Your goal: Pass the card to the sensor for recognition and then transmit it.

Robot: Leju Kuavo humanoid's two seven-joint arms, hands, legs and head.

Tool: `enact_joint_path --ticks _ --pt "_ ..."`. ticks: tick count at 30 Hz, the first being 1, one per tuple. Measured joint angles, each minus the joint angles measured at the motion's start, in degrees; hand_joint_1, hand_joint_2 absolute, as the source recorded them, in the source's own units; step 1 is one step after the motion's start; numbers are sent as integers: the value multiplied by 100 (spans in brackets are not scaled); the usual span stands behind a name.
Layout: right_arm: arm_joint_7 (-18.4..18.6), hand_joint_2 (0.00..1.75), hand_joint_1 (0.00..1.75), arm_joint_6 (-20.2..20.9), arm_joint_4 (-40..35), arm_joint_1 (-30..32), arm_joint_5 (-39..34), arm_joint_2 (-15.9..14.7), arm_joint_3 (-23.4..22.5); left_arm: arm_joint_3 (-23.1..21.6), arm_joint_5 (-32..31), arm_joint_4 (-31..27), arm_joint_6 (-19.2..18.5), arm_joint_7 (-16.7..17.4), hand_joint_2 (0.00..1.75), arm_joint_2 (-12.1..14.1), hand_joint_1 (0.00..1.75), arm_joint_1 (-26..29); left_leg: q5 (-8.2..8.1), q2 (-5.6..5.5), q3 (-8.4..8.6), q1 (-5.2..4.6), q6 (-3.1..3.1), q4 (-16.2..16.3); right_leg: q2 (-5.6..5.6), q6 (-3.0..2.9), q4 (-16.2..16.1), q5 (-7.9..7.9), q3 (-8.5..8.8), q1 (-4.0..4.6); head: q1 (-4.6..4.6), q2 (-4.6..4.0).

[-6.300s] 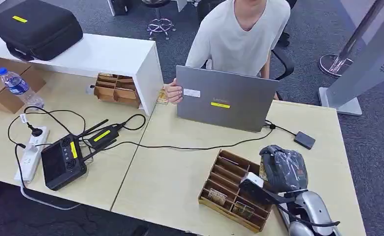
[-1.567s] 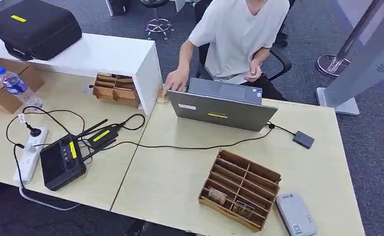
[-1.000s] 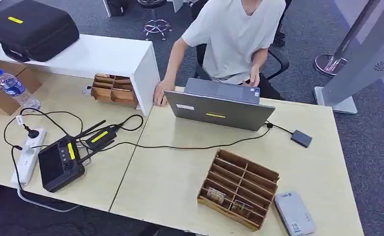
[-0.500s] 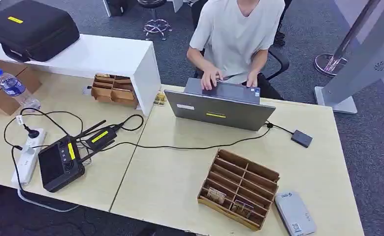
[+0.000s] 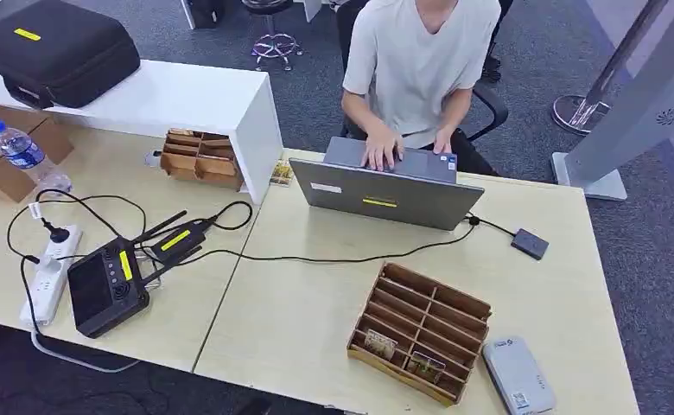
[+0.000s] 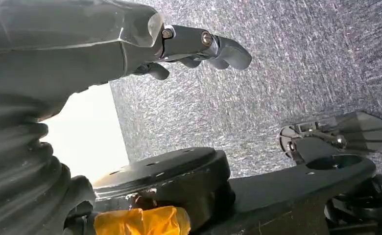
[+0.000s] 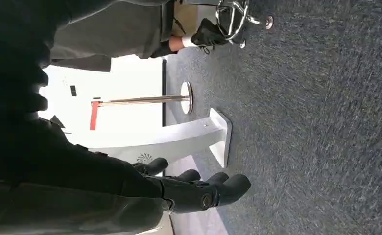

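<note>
Cardboard tray: slotted, on the pale desk; small cards sit in its slots nearest me.
Sensor: a grey flat box, probably the reader, just beside the tray on the desk.
Laptop: beyond the tray, a person typing on it; its black cable runs between laptop and tray.
My left hand: over grey carpet, fingers stretched out, holding nothing.
My right hand: over carpet, fingers apart, holding nothing.
</note>
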Motion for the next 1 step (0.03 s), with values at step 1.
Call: enact_joint_path --ticks 1 --pt "2 175 0 11 2 0 0 0 0 0 0 0 -2 0 175 2 0 0 0 0 0 0 0 0 0 0 0 0 0 0 0 0"
